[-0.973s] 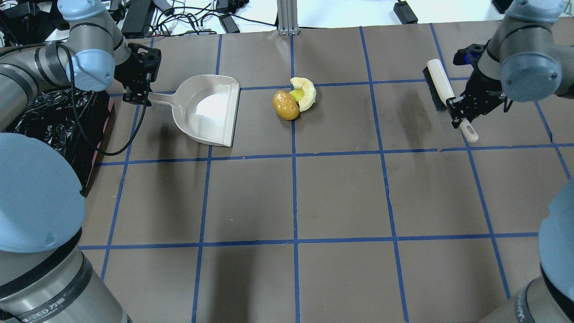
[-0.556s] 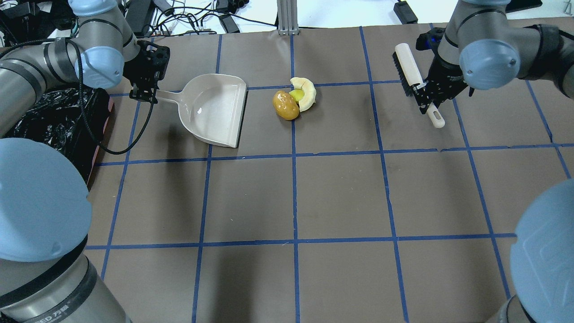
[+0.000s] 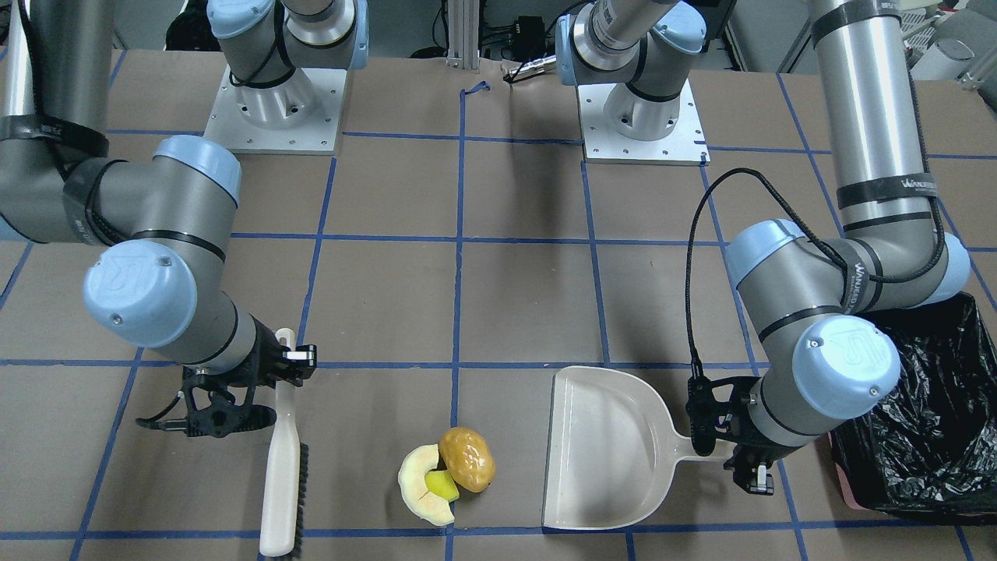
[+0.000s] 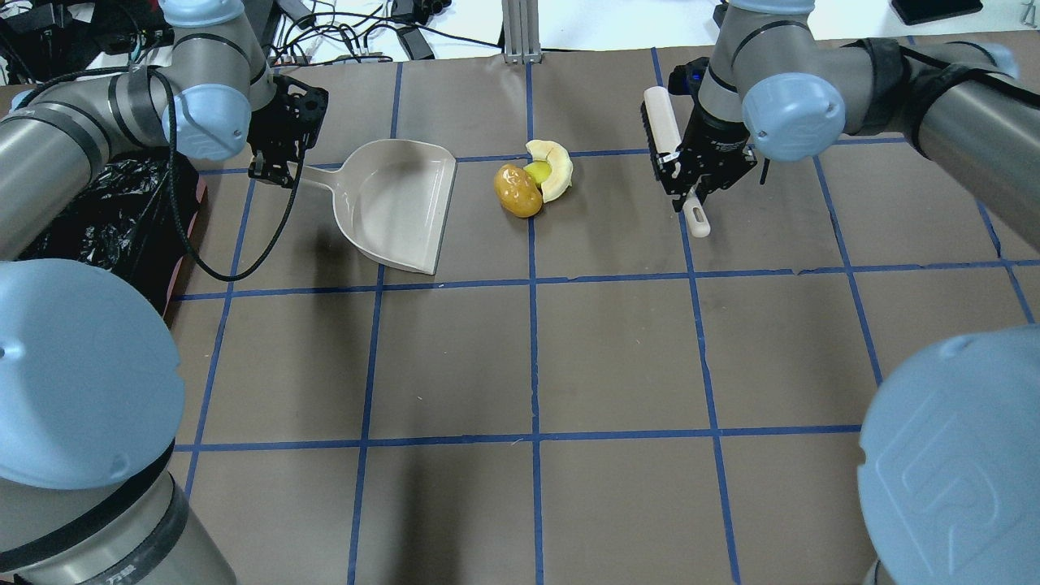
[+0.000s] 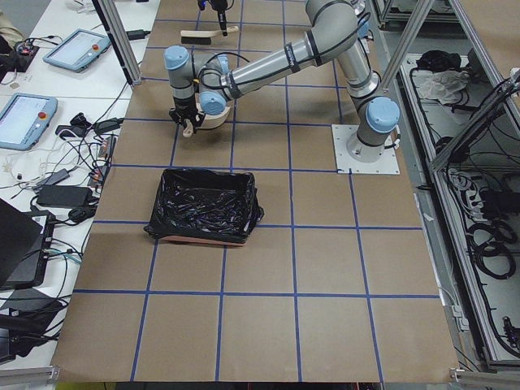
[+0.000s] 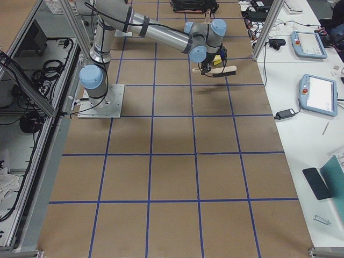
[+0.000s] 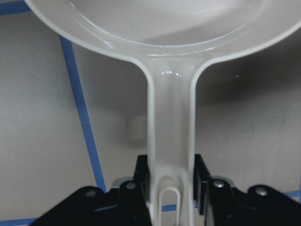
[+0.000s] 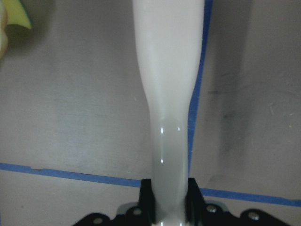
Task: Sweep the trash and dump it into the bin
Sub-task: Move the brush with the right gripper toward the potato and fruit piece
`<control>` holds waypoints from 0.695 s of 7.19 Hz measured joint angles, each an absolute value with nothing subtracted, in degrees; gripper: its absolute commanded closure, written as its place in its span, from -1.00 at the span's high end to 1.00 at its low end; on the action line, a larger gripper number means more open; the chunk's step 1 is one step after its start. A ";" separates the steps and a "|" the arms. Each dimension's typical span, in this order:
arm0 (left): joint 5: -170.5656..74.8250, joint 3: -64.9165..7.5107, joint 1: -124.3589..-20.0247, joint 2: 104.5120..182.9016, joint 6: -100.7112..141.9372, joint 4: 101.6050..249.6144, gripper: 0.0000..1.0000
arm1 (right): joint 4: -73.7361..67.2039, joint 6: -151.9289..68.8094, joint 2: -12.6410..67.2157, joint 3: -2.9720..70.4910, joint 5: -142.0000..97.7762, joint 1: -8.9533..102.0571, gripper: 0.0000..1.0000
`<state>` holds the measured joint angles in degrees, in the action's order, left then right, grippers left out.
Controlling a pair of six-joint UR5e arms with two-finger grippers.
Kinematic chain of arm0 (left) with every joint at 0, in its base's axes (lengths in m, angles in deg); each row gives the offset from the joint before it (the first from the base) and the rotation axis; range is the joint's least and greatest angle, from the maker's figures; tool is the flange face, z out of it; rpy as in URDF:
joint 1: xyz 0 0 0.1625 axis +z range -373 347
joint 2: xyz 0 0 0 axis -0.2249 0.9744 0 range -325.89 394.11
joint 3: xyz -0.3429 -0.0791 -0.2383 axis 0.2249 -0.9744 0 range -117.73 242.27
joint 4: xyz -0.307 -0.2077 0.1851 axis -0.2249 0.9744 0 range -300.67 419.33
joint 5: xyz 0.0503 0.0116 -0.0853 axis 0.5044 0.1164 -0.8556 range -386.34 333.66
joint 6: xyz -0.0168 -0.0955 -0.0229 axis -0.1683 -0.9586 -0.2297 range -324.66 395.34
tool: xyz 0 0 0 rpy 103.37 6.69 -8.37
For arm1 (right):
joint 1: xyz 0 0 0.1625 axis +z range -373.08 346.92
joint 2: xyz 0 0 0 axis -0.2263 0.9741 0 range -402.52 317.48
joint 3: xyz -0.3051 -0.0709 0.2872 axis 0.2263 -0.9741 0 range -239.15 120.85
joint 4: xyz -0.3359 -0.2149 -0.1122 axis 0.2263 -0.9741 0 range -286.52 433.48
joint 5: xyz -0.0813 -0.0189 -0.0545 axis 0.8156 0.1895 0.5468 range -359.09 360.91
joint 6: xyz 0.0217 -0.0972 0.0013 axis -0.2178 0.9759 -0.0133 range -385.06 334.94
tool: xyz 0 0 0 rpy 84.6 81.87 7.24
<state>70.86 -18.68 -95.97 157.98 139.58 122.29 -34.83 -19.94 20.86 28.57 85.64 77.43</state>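
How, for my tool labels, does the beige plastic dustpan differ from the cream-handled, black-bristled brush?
The beige plastic dustpan is a broad, shallow scoop; the cream-handled, black-bristled brush is long and narrow. The dustpan is left of the food pieces, in the left hand; the brush is right of them, in the right hand. Both are held by their handles.

Blue-taped brown table [image 4: 617,357], tangled cables [image 4: 341,34]

We see an open gap of table [image 4: 617,349] between dustpan [image 4: 398,203] mouth and trash [image 4: 532,183] at its 3 o'clock, another gap before the brush [image 4: 660,122] further at 3; bin [image 4: 106,223] blocks 9 o'clock.
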 measured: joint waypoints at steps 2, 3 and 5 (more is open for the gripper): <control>71.50 -18.49 -96.39 158.19 138.44 122.17 -0.47 | -33.60 -24.64 18.10 25.83 83.76 80.61 -1.00; 71.50 -18.40 -96.39 158.31 137.48 122.12 -0.47 | -32.48 -26.38 17.03 24.48 83.37 81.84 -1.00; 71.39 -18.02 -96.47 158.58 135.39 122.11 -0.47 | -31.69 -29.59 15.46 23.28 83.18 84.30 -1.00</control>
